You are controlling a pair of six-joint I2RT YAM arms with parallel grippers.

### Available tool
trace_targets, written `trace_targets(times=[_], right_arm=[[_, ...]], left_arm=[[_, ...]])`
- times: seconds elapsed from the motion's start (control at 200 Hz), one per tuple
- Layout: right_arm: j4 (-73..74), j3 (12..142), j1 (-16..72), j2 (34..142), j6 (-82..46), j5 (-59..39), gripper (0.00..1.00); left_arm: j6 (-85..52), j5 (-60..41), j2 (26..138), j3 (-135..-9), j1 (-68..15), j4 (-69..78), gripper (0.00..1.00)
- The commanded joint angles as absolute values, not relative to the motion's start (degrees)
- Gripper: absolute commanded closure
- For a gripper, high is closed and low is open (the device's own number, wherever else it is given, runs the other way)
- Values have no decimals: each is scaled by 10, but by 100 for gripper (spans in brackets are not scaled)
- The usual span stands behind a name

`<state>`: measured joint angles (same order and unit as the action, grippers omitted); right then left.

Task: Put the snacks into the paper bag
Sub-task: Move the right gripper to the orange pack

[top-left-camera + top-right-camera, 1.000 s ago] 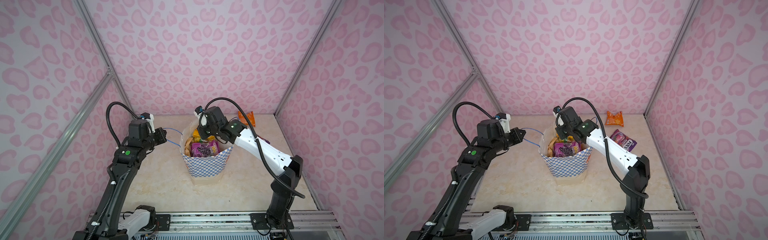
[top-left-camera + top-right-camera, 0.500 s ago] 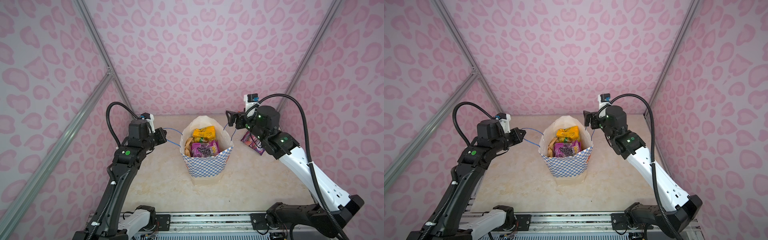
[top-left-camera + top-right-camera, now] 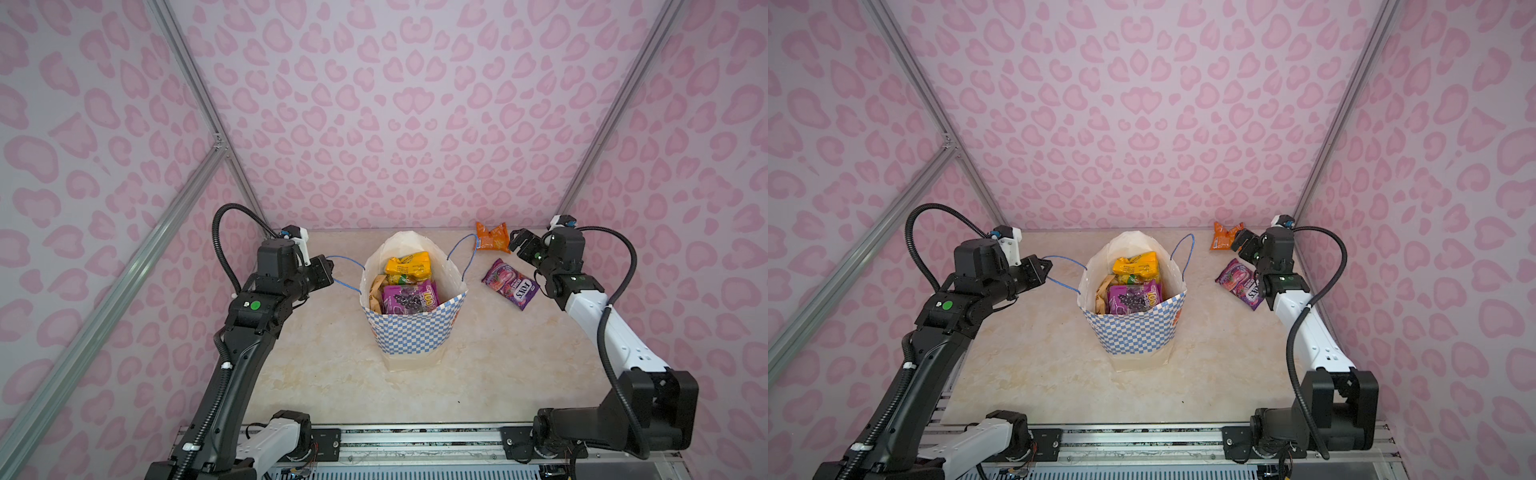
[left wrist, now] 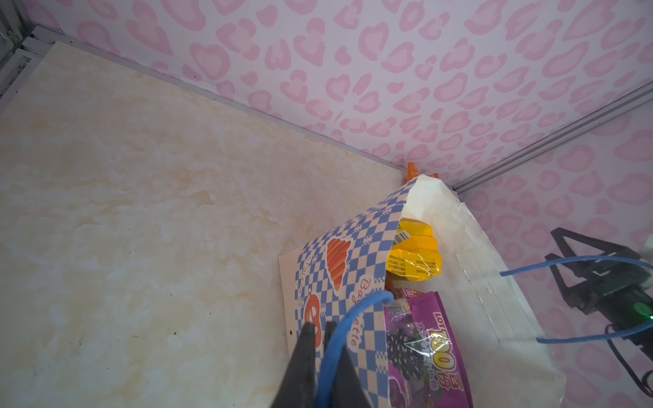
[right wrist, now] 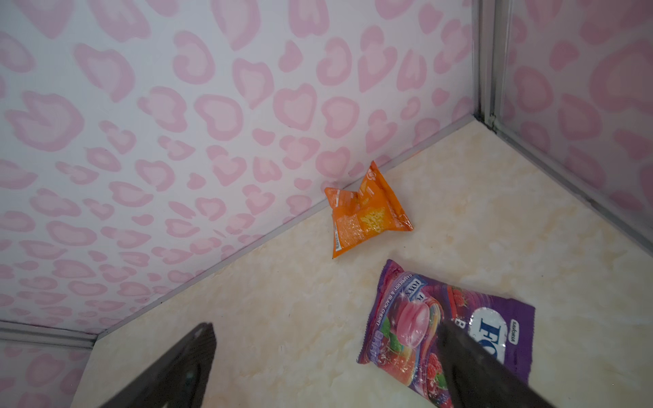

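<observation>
Paper bag (image 3: 411, 332), upright at centre, now carries a yellow packet (image 3: 407, 268) on top. Your right gripper (image 3: 517, 245) has swung clear, jaws apart and empty, near the orange packet (image 3: 492, 237) and purple packet (image 3: 510, 288) remaining outside. Left gripper (image 3: 328, 270) stays clamped on the handle (image 4: 337, 335).

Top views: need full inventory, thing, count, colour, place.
paper bag: 1, blue-white checked, upright mid-table
blue cord handles: 2, blue, bag's sides
yellow packet: 1, yellow, in bag
purple grape packet: 1, purple, in bag
pale packets: count unclear, tan, in bag
small orange packet: 1, orange, table, by back wall
purple Fox's packet: 1, purple, table, right of bag
table: 1, cream marble
left pincer: 1, black, shut on one handle
right pincer: 1, black, open, near small orange packet
</observation>
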<state>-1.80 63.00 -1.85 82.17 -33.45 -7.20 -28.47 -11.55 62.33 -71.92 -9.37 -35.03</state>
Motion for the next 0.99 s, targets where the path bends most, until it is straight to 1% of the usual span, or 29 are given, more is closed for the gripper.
trace_targets(times=[0.0,0.095,0.18,0.225,0.435,0.725,0.875,0.99], right_arm=[[42,640,-37,882,-360,-94,0],[39,682,-53,955,-346,-94,0],[33,735,-74,1026,-346,-133,0],[34,759,-81,1061,-344,-147,3],[8,909,-110,1223,-330,-230,7],[-76,1095,-117,1383,-311,-259,2],[-146,1212,-116,1464,-300,-279,2],[-196,1299,-115,1520,-295,-314,2]], left_arm=[[-282,-117,621,-720,-92,-332,89],[-282,-117,621,-720,-92,-333,89],[-282,-118,620,-720,-92,-333,89],[-282,-117,619,-720,-92,-332,89],[-281,-116,614,-721,-92,-333,89],[-281,-117,611,-722,-92,-334,89],[-280,-117,608,-722,-92,-334,89],[-281,-117,607,-722,-92,-333,89]])
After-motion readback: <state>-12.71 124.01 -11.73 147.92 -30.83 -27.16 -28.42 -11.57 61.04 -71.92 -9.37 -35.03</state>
